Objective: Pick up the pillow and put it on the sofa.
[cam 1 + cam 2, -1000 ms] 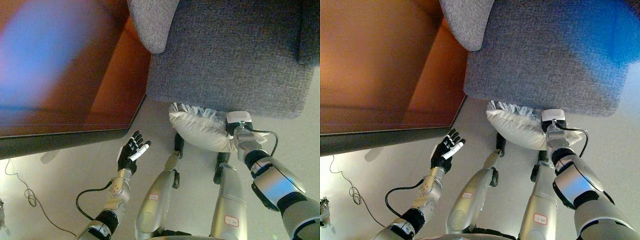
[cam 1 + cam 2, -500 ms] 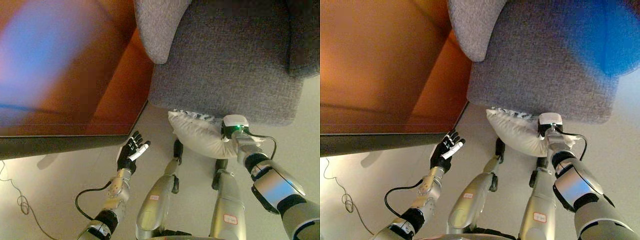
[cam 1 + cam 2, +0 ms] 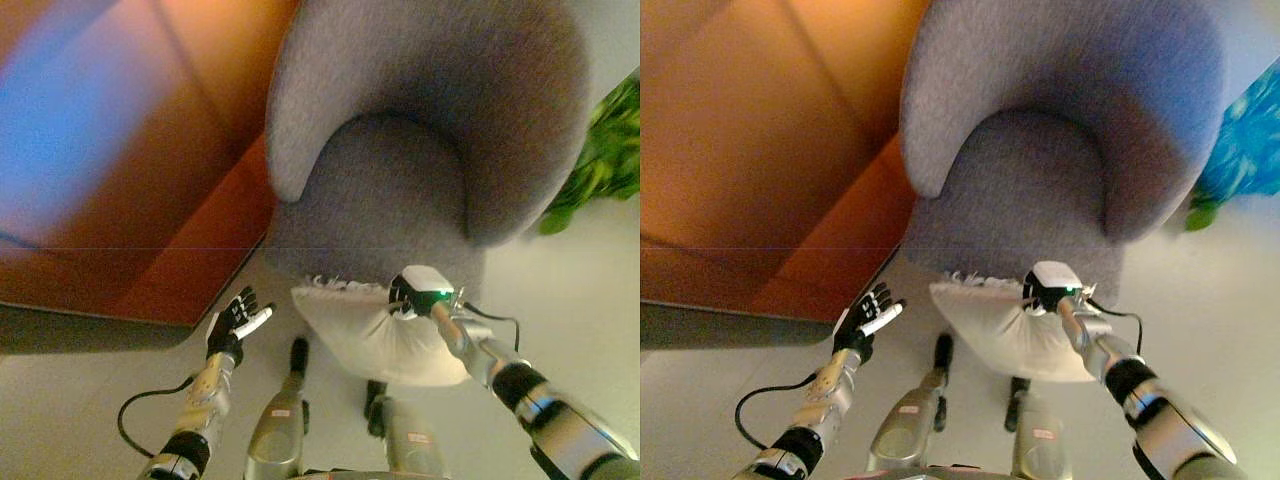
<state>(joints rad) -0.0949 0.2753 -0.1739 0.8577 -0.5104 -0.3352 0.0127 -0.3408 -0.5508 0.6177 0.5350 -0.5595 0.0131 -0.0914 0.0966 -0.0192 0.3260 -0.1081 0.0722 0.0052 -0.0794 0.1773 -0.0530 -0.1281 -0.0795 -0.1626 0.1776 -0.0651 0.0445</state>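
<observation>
Right hand (image 3: 402,296): closed on the top edge of the pillow, lifting it.
Pillow (image 3: 365,340): white, fringed at its far edge, hanging off the floor just below and beside the right hand, its far edge at the sofa's front.
Sofa (image 3: 420,160): grey, round-backed, sitting just beyond the right hand.
Left hand (image 3: 231,325): hovering well to the left of the pillow, fingers spread, holding nothing.
Plant (image 3: 600,160): green, probably leaves, showing far right beyond the sofa.
</observation>
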